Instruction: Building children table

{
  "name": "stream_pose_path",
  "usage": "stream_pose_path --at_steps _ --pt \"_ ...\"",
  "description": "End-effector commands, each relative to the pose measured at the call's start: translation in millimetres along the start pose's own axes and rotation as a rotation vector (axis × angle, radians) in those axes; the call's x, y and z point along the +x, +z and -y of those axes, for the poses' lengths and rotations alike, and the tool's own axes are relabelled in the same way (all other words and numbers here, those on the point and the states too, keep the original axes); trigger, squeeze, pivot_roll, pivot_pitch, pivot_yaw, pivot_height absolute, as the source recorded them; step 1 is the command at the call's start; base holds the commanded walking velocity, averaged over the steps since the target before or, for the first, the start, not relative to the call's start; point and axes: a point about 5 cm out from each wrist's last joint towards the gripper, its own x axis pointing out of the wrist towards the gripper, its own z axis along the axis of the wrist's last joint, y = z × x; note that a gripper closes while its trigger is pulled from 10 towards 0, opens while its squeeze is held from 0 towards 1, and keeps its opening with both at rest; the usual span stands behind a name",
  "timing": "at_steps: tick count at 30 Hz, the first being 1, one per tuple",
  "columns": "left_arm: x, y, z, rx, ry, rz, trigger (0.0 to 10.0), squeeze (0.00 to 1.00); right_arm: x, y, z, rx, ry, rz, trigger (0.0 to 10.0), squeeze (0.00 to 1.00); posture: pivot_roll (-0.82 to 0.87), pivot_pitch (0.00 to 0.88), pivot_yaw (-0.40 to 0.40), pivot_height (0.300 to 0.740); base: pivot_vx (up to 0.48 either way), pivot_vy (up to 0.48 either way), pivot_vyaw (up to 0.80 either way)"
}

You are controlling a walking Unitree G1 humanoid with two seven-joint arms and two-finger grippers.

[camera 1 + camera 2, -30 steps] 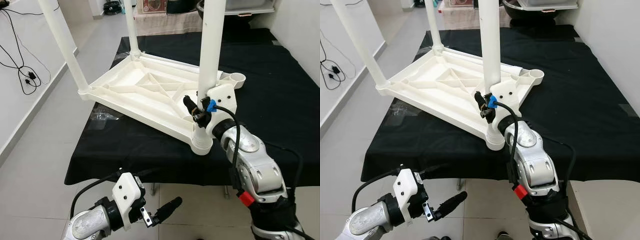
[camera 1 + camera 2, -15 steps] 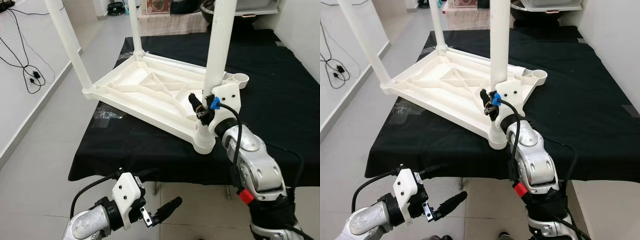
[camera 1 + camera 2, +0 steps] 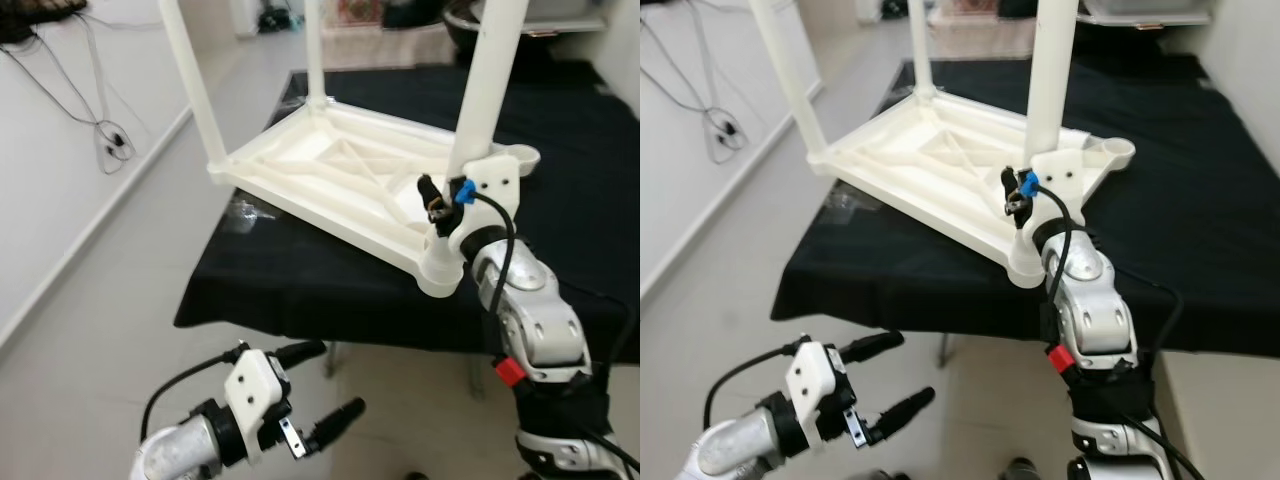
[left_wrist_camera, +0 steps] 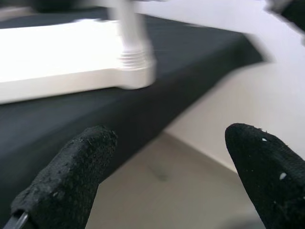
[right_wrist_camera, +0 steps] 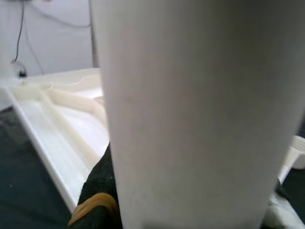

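Note:
A white children's table top [image 3: 340, 180] lies upside down on a black-covered table [image 3: 300, 290]. Three white legs stand up from its corners. My right gripper [image 3: 440, 205] is shut on the near right leg [image 3: 485, 90], just above its socket. In the right wrist view that leg [image 5: 190, 109] sits close against a black finger [image 5: 97, 186]. The far right corner socket [image 3: 522, 157] has no leg in it. My left gripper [image 3: 335, 380] hangs open at table-top height, in front of the table's edge, holding nothing. Its fingers [image 4: 71, 176] stand wide apart in the left wrist view.
Clear plastic wrap [image 3: 245, 210] lies on the black cloth by the table top's near left side. Black cables [image 3: 100, 140] hang on the white wall at the left. Grey floor stretches in front of and left of the table.
The whole picture has shifted to the right, so the camera has moved. My right gripper still holds the same leg, and my left gripper stays open.

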Motion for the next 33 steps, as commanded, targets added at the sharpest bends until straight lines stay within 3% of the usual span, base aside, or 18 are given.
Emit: stream_pose_path --at_steps 1,8,21,33 --pt "-1.5 -5.6 3.1 -0.005 -0.016 -0.033 10.0 0.0 -2.6 -41.1 -11.7 0.033 0.043 -0.181 10.0 0.0 -0.03 0.199 0.072 0.74 0.0 0.0 0.0" --pt "-1.4 -5.4 3.1 -0.007 -0.016 -0.032 10.0 0.0 -2.7 -36.2 -19.8 0.062 0.098 -0.149 10.0 0.0 -0.03 0.203 0.073 0.74 0.0 0.0 0.0" --pt "-0.8 -4.9 2.8 -0.004 -0.008 -0.03 10.0 0.0 3.7 -35.9 -22.6 0.075 0.095 -0.168 10.0 0.0 -0.03 0.209 0.065 0.74 0.0 0.0 0.0" --pt "0.5 -4.7 3.6 -0.01 -0.007 -0.026 10.0 0.0 9.9 -38.4 -22.2 0.03 0.112 -0.226 10.0 0.0 -0.03 0.216 0.059 0.74 0.0 0.0 0.0"
